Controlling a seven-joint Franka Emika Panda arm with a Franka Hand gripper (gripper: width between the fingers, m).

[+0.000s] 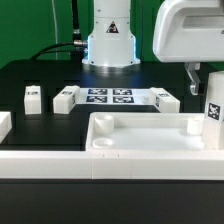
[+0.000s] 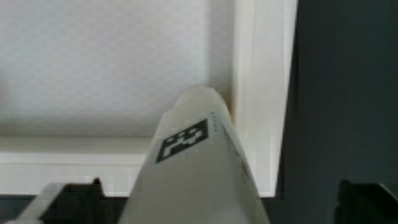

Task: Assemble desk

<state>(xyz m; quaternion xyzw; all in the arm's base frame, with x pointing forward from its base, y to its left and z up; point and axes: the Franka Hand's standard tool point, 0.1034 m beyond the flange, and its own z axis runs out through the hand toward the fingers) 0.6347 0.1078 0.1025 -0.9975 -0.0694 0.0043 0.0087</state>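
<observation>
The white tray-like tabletop [image 1: 150,135] lies at the front of the table, sockets up. One white leg [image 1: 214,106] with a tag stands upright in its corner at the exterior view's right. My gripper [image 1: 207,78] is lowered around that leg's upper end, open. In the wrist view the leg [image 2: 192,150] rises between the two dark fingers [image 2: 64,203], with a gap on each side, beside the tabletop's rim [image 2: 263,80]. Three more legs lie loose behind the tabletop [image 1: 32,97], [image 1: 66,97], [image 1: 166,100].
The marker board [image 1: 110,96] lies flat at the back middle, in front of the arm's base [image 1: 108,45]. A long white rail [image 1: 50,166] runs along the front edge, and another white piece [image 1: 3,125] sits at the exterior view's left.
</observation>
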